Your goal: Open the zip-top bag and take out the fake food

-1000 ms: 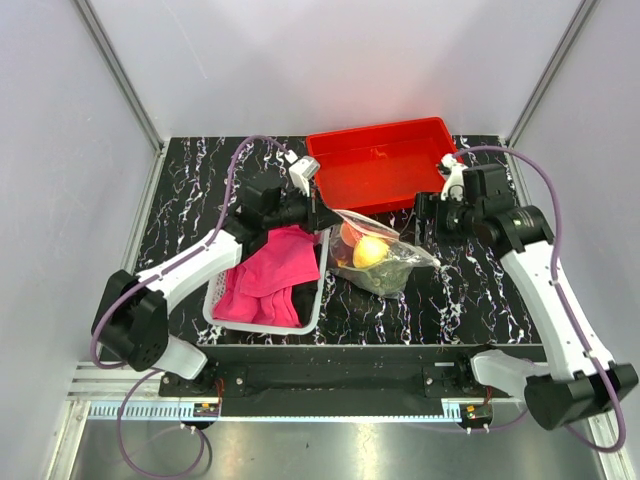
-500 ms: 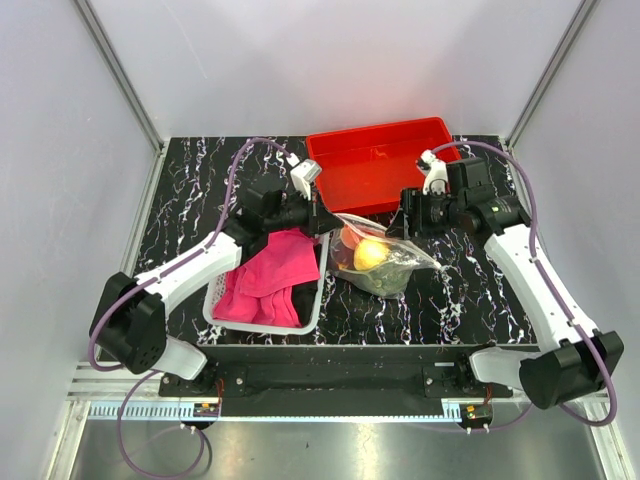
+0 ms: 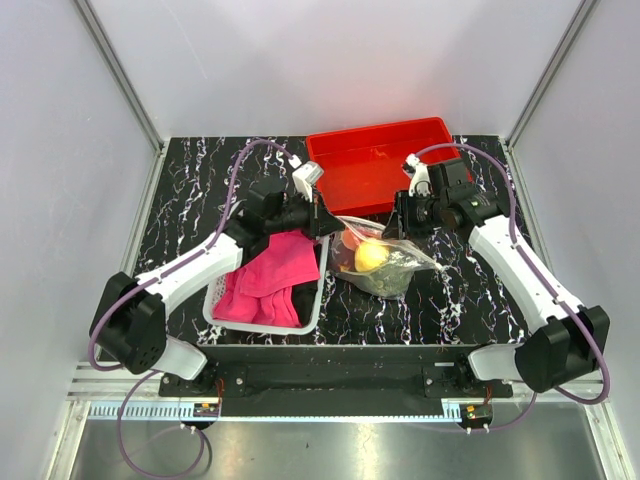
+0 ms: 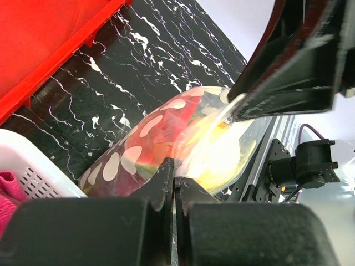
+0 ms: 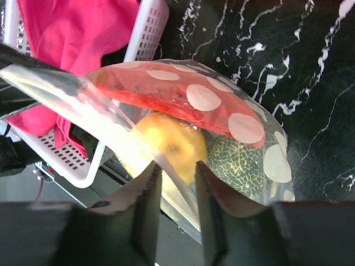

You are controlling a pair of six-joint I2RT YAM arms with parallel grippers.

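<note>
The bag (image 3: 385,262) looks thin and slippery: left pincer (image 4: 173,167) shut on one lip, right pincer (image 5: 175,170) half-open astride the other.

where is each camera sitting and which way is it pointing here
Top external: fixed above and behind the bases, looking down on the black marbled table; both arms, left tool and right tool show.
Left wrist: on the left arm, looking along its shut fingers at the clear dotted plastic zip-top bag they pinch; right tool opposite.
Right wrist: looks down past its parted fingers at that bag, yellow plastic lemon inside.
Shared: both wrist views show the bag and the white plastic basket.
</note>
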